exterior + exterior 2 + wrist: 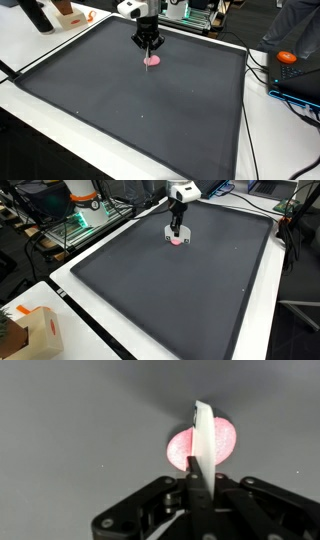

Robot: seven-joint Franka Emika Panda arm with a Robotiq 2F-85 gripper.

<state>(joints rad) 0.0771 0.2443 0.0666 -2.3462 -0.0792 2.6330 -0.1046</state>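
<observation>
My gripper (195, 478) is shut on a thin white flat strip (203, 430), which stands on edge between the jaws and reaches forward past them. Under the strip's middle lies a round pink disc (226, 442) on the dark mat (70, 430); the strip hides the middle of the disc. In both exterior views the gripper (149, 43) (177, 226) points straight down over the pink disc (152, 60) (177, 240), near the far edge of the mat. I cannot tell whether the strip touches the disc.
The dark mat (140, 110) has a dark border and covers most of the table. An orange object (287, 57) and cables lie off one edge. A cardboard box (35, 330) sits on the table corner. Electronics with green lights (80, 220) stand behind.
</observation>
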